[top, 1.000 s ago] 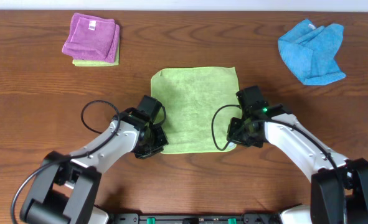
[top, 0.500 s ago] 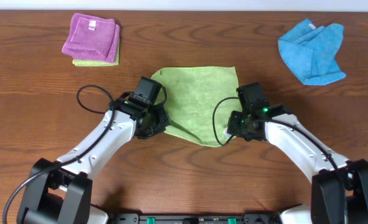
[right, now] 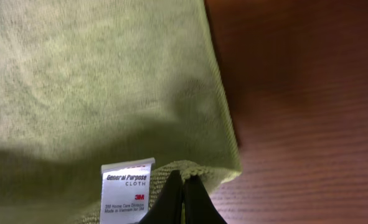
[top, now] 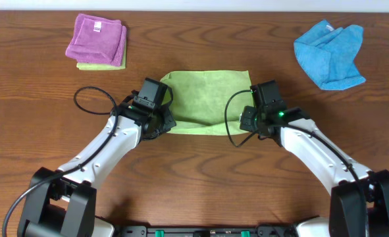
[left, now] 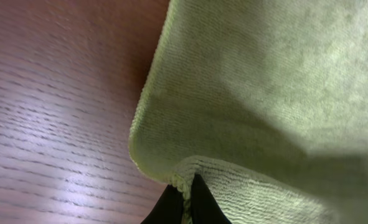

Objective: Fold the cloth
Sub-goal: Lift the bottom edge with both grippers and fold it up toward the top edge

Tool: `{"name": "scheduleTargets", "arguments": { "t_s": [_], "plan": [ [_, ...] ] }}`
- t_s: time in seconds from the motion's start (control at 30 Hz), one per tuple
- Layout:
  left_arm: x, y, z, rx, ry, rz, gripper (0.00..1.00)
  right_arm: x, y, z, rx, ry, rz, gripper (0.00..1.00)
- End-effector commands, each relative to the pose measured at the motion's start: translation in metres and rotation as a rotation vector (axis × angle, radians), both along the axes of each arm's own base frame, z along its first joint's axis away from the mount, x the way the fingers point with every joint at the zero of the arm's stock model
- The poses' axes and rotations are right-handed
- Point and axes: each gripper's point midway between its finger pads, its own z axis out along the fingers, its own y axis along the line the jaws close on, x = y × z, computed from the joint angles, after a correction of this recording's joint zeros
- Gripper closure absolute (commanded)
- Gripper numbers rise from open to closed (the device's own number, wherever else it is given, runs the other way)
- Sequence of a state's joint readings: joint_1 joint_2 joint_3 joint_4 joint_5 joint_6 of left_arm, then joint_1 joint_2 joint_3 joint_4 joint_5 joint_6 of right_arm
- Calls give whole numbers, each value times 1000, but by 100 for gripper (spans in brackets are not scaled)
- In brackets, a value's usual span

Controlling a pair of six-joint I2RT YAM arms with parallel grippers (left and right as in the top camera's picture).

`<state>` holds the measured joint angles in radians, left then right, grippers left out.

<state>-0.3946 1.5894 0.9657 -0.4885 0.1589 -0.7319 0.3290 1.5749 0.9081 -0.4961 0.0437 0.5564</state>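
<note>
The lime-green cloth (top: 204, 102) lies mid-table with its near edge lifted and carried back over the rest. My left gripper (top: 162, 122) is shut on the cloth's near-left corner (left: 185, 186). My right gripper (top: 247, 122) is shut on the near-right corner (right: 193, 169), beside the white tag (right: 127, 186). In both wrist views the green cloth hangs and folds ahead of the pinched hem, with brown table beside it.
A folded purple cloth (top: 97, 39) on a green one sits at the far left. A crumpled bright blue cloth (top: 330, 52) lies at the far right. Black cables loop beside each arm.
Both grippers have moved away from me, carrying the near edge up and over the cloth. The visible green area has shortened to about two-thirds of its length.
</note>
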Motion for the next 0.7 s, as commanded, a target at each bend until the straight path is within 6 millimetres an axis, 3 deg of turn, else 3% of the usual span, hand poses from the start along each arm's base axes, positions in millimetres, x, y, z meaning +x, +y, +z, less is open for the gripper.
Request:
{"name": "scheduleTargets", "arguments": {
  "t_s": [0.0, 0.4, 0.67],
  "plan": [
    [11, 10, 8, 51, -53, 20, 94, 14, -2, 16, -38, -73, 19, 99],
    [45, -2, 21, 20, -204, 5, 94, 37, -5, 28, -59, -183, -6, 98],
    [62, -8, 11, 5, -243, 10, 94, 55, -5, 41, -59, -274, -8, 98]
  ]
}}
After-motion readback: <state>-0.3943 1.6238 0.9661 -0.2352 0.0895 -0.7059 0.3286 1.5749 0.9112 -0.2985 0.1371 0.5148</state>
